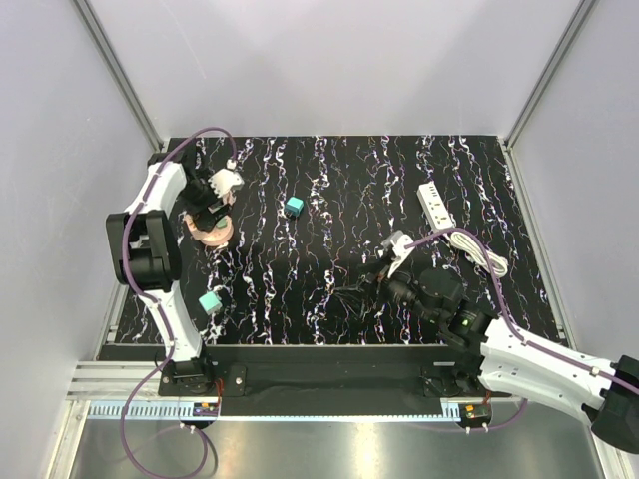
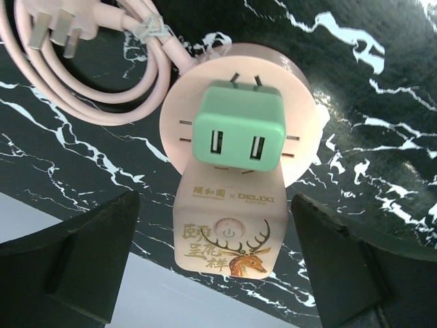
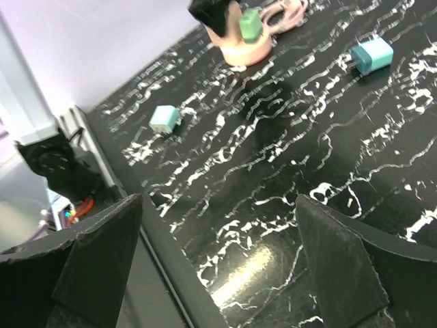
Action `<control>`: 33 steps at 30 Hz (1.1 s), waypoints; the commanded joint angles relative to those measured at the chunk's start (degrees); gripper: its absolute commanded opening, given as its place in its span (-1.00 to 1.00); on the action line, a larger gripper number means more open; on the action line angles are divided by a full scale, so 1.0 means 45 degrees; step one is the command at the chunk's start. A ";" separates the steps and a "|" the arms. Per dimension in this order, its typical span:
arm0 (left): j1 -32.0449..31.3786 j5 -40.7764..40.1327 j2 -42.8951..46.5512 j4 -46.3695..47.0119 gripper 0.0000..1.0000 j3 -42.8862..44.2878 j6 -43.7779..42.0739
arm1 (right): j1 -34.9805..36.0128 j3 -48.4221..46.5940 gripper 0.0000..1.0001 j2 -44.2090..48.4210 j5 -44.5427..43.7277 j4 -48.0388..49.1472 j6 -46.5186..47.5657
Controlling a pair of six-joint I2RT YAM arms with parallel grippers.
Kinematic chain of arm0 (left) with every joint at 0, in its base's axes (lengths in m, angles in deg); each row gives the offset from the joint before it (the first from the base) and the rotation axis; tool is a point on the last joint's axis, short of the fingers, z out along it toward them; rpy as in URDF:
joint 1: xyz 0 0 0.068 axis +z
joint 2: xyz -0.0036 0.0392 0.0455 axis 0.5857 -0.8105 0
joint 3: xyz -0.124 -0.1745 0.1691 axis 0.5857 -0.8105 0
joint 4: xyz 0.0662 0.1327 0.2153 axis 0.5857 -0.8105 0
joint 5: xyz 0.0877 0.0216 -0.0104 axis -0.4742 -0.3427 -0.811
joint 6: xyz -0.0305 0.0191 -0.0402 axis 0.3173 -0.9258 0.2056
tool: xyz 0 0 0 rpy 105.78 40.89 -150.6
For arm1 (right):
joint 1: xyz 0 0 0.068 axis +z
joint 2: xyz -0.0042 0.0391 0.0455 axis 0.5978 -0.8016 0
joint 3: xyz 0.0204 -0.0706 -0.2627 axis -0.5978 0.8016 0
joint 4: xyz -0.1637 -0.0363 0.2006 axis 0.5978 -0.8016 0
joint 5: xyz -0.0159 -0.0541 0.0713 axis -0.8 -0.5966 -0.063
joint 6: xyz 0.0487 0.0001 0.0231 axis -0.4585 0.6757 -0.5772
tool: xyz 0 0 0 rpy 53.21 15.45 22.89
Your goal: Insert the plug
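The teal-blue plug (image 1: 294, 207) lies loose on the black marbled table, right of the left arm; it also shows in the right wrist view (image 3: 372, 55). My left gripper (image 1: 210, 213) is open above a pink round socket (image 1: 213, 232). In the left wrist view its fingers (image 2: 75, 266) stand either side of the pink socket (image 2: 229, 232), touching nothing. A green USB adapter (image 2: 239, 126) sits on that socket's face. My right gripper (image 1: 381, 267) is open and empty over the table's middle right, as the right wrist view (image 3: 218, 232) shows.
A white power strip (image 1: 436, 204) with a coiled white cable (image 1: 479, 249) lies at the back right. A pale mint cube (image 1: 210, 301) sits near the front left, also in the right wrist view (image 3: 164, 118). The pink socket's cable and plug (image 2: 58, 31) lie beside it.
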 commanded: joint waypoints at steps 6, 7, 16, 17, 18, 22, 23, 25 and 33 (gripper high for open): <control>-0.0357 0.1375 0.2046 0.1272 0.98 0.0287 0.1606 | 0.0120 -0.1579 1.00 -0.1596 -0.2034 -0.1427 0.0199; -0.0435 0.1493 0.2144 0.1409 0.98 0.0424 0.1879 | 0.0120 -0.1874 0.99 -0.1910 -0.2312 -0.1838 0.0062; -0.2893 -0.2425 0.4311 0.4276 0.98 0.0405 0.5995 | 0.0120 -0.4103 0.99 -0.4822 -0.2198 -0.4420 -0.2045; -0.3167 -0.4268 0.4409 0.4455 0.98 0.0522 0.6506 | 0.0120 -0.4200 0.99 -0.5268 -0.2197 -0.4401 -0.2242; -0.3750 -0.5292 0.4468 0.4631 0.98 0.0755 0.7110 | 0.0120 -0.4472 1.00 -0.5524 -0.2100 -0.4420 -0.2379; -0.4868 -0.9422 0.4604 0.4515 0.98 0.1793 0.9301 | 0.0139 -0.5410 1.00 -0.7047 -0.1670 -0.4147 -0.2731; -0.4927 -0.8940 0.4876 0.4496 0.98 0.1677 0.9613 | 0.0158 -0.5664 0.99 -0.7785 -0.1670 -0.4166 -0.2809; -0.4831 -0.8410 0.5813 0.4690 0.98 0.1443 1.1244 | 0.0236 -0.6620 0.97 -0.8608 -0.1670 -0.4166 -0.2927; -0.4050 -0.4840 0.9154 0.4458 0.98 -0.0588 1.6796 | 0.1192 -1.1813 0.85 -1.4076 -0.2743 -0.5024 -0.2967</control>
